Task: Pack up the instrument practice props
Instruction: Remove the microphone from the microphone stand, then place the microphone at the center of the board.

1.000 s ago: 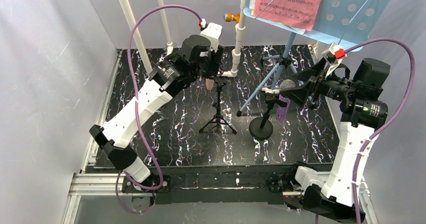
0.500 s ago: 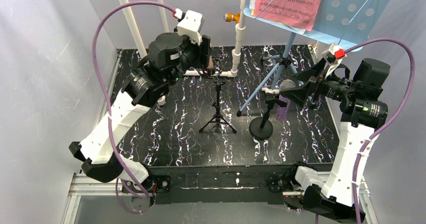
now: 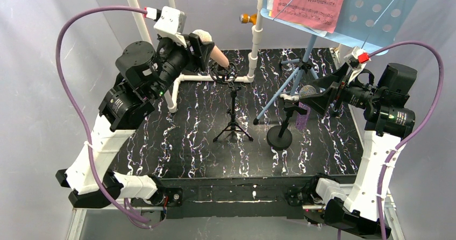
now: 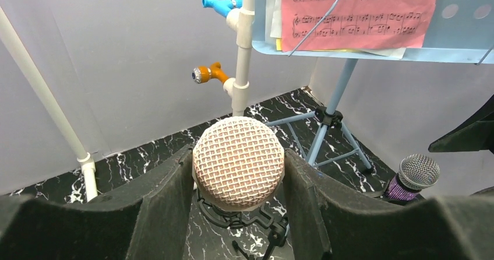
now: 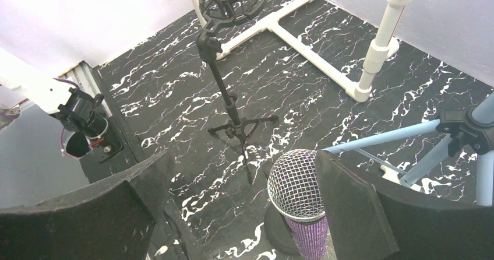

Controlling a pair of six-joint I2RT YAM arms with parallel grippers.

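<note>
Left gripper (image 4: 239, 175) clamped on the pink microphone with pale mesh head (image 4: 239, 158). The mic is held tilted just above the empty ring clip of the black tripod mount (image 3: 233, 126), upper left of centre in the overhead view. Right gripper (image 5: 244, 181) has its jaws spread wide, straddling the glittery purple microphone with grey mesh head (image 5: 295, 184), which stands in the black round-base mount (image 3: 279, 138), right of centre; contact cannot be told. Light-blue perforated music rack (image 3: 376, 14) carries a pink sheet-music page (image 3: 309, 0), upper right.
</note>
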